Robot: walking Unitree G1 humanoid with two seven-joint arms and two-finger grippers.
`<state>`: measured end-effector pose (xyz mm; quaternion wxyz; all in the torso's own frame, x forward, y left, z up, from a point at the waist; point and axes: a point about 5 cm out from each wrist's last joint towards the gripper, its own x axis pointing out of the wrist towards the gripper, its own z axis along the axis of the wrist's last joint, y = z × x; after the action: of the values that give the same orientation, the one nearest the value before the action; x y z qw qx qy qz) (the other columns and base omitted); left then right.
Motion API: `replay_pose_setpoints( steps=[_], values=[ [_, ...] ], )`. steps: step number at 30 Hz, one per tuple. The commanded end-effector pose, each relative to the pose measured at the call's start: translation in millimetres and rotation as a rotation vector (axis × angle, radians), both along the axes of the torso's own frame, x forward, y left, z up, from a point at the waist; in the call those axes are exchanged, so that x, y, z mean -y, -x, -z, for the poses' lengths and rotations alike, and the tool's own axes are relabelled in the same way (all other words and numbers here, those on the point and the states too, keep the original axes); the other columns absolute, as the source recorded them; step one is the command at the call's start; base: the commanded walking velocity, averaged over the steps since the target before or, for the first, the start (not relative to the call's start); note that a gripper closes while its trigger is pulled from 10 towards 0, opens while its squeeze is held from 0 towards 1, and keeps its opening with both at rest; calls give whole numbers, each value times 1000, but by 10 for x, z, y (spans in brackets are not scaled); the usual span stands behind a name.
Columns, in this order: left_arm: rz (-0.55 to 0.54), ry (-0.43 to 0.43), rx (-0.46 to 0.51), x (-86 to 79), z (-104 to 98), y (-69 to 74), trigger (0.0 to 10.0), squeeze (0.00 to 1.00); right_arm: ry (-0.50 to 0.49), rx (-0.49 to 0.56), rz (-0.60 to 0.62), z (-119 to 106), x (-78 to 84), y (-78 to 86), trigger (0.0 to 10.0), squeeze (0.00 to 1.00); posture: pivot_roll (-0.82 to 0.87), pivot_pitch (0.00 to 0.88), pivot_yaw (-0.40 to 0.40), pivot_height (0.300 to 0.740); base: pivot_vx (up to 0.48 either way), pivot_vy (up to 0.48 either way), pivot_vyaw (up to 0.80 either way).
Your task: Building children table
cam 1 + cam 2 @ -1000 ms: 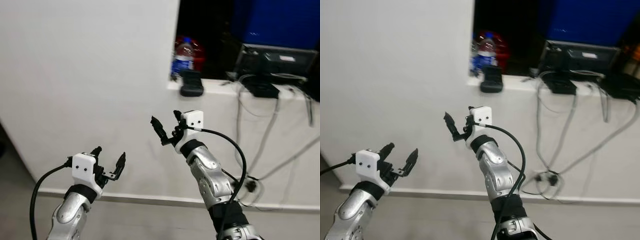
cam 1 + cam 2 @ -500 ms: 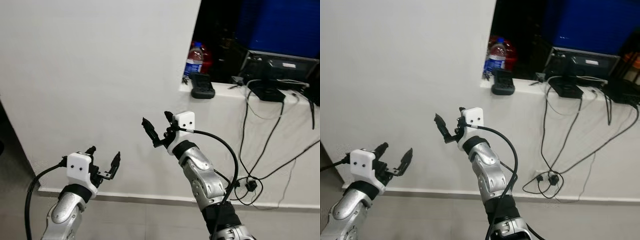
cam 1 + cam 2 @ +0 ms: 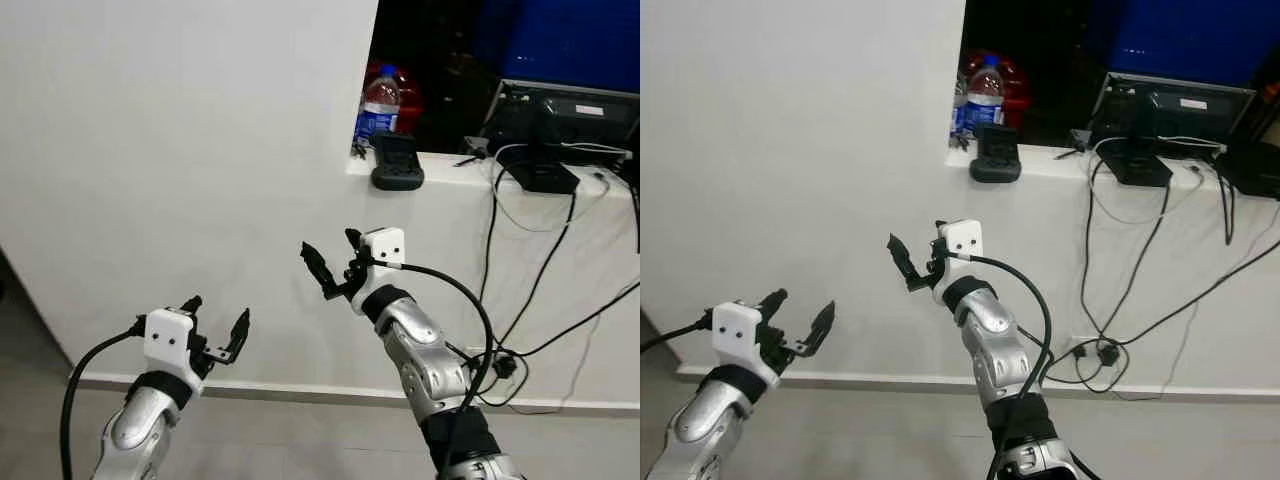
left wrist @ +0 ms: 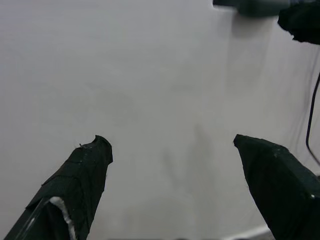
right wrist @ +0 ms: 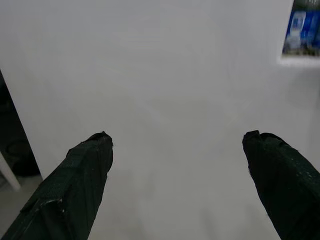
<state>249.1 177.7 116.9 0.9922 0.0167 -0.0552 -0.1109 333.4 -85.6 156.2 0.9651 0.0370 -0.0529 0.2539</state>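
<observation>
No table parts are in sight; a white wall (image 3: 180, 150) stands before me. My left gripper (image 3: 217, 319) is raised low on the left, open, with nothing between its black fingers (image 4: 80, 175). Higher and nearer the middle, my right gripper (image 3: 332, 262) is open and empty too, its fingers (image 5: 75, 185) pointing at the bare wall.
A white ledge (image 3: 520, 185) runs at the upper right, carrying a plastic bottle (image 3: 378, 103), a black device (image 3: 396, 162) and a dark box (image 3: 545, 120) with cables (image 3: 555, 270) hanging down to a plug (image 3: 500, 366) near the floor. Grey floor (image 3: 300, 440) lies below the skirting.
The head camera has swung, so the ledge and bottle have shifted left and up in view since half a second ago. Both grippers stay open in much the same pose.
</observation>
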Motion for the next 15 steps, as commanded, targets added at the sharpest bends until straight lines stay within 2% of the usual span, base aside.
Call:
replay_pose_setpoints(
  steps=[1,4,6,13,15],
  values=[
    [-23,-41,-50,-75,100,61,10000,0,34,-35,-1,77,28,46,10000,0,70,0,-109,740,0,0,0],
    [-30,-47,-56,-95,115,79,10000,0,39,-40,-1,92,38,58,10000,0,70,0,-105,740,0,0,0],
    [-74,-87,-107,-207,218,222,10000,0,134,-28,16,194,180,184,10000,0,68,0,-101,740,0,0,0],
    [-97,-116,-124,-259,266,346,10000,0,199,-69,58,358,378,329,10000,0,68,0,-104,740,0,0,0],
    [-110,-141,-132,-278,292,392,10000,0,234,-86,102,419,506,382,10000,0,64,0,-105,740,0,0,0]
  ],
)
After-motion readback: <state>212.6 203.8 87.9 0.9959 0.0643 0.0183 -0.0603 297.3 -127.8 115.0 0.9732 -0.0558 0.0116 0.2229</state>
